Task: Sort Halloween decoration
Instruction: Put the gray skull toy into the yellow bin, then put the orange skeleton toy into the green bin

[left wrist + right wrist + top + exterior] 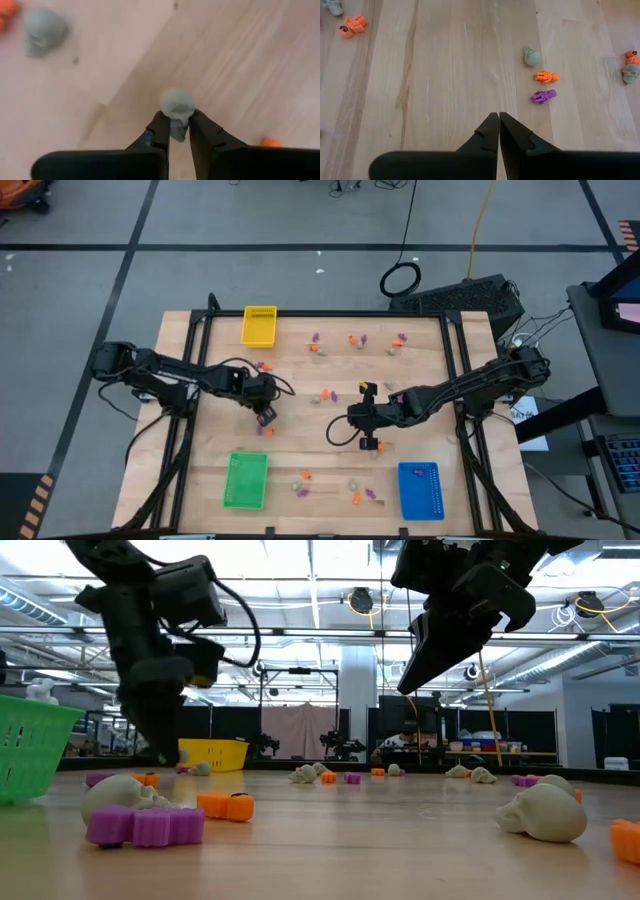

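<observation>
Dark jointed arms, looping black cables, tapered black fingers (159, 131).

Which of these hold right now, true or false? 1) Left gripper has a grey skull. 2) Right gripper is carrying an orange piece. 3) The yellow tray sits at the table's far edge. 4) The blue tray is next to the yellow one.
1) True: the left gripper is pinching a grey skull.
2) False: the right gripper is shut and holds nothing.
3) True: the yellow tray is at the far edge.
4) False: the blue tray is at the near right corner.
</observation>
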Controlling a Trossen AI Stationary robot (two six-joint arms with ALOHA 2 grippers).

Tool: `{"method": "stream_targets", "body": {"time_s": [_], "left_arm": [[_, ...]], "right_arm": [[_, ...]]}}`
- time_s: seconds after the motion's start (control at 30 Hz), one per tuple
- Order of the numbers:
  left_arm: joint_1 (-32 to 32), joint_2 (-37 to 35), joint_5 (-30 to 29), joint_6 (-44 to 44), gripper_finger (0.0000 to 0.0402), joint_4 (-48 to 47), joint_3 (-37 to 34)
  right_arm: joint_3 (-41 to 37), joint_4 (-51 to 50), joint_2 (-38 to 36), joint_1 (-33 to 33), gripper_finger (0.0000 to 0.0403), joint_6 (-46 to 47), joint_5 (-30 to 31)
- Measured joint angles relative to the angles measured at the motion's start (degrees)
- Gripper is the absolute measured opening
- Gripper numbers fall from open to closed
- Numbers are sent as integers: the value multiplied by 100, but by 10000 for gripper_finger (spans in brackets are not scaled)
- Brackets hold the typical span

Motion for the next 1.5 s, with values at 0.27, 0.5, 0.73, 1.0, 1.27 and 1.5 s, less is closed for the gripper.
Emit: {"method": "stream_targets", "body": {"time_s": [0.27, 0.5, 0.73, 1.0, 1.27, 1.5], "left_arm": [[1152, -426, -139, 701, 36, -464, 404], [2685, -319, -66, 1786, 35, -1105, 1286], [3901, 499, 32, 2756, 35, -1241, 2171], [4436, 1776, 94, 3371, 35, -1234, 2680], [4585, 2037, -9, 3822, 63, -1159, 2807], [4579, 1984, -153, 4296, 110, -1229, 2810]], "right_arm": [[0, -2, 0, 2, 0, 0, 0], [0, 0, 0, 2, 0, 0, 0], [0, 16, 0, 2, 0, 70, 0], [0, 17, 0, 2, 0, 331, 0], [0, 29, 0, 2, 0, 496, 152], [0, 254, 2, 2, 0, 505, 151]]}}
